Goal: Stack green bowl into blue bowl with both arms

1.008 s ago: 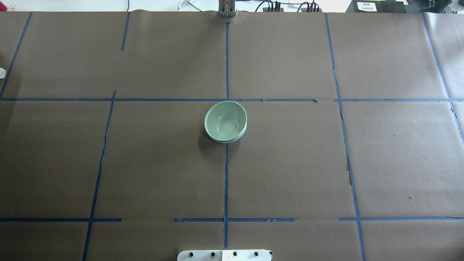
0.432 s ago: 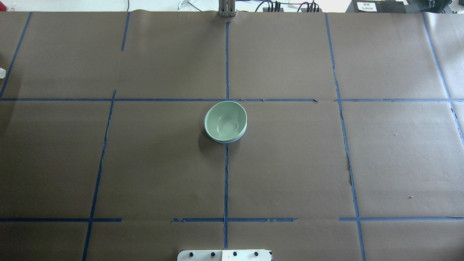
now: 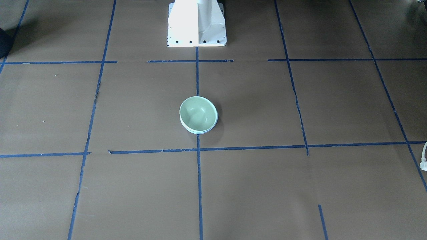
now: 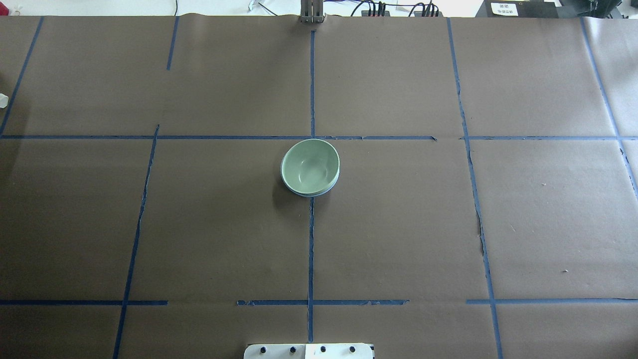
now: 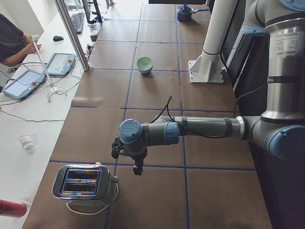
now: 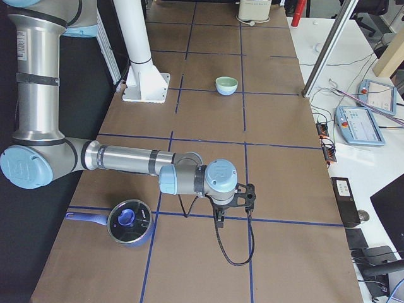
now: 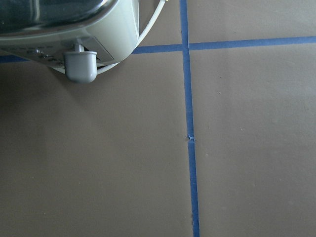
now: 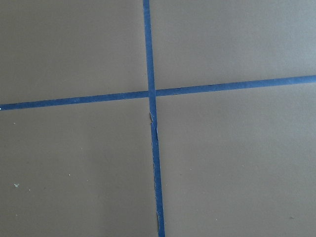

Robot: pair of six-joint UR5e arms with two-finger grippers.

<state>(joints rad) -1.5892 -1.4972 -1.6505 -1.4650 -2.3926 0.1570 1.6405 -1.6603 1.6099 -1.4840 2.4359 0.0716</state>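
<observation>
The green bowl (image 4: 310,166) sits nested inside the blue bowl (image 4: 313,194) at the table's middle; only a thin pale blue rim shows under it. Both also show in the front view, green bowl (image 3: 198,114) in blue bowl (image 3: 199,132). The left gripper (image 5: 137,169) hangs near the table's left end, next to a toaster, far from the bowls. The right gripper (image 6: 219,219) hangs near the right end, beside a pot. Both are open. Neither gripper shows in the overhead or front views.
A chrome toaster (image 5: 83,183) stands at the left end and shows in the left wrist view (image 7: 74,29). A blue-handled pot (image 6: 129,221) stands at the right end. The white pedestal (image 3: 196,23) stands at the robot's side. An operator (image 5: 12,43) sits by the tablets.
</observation>
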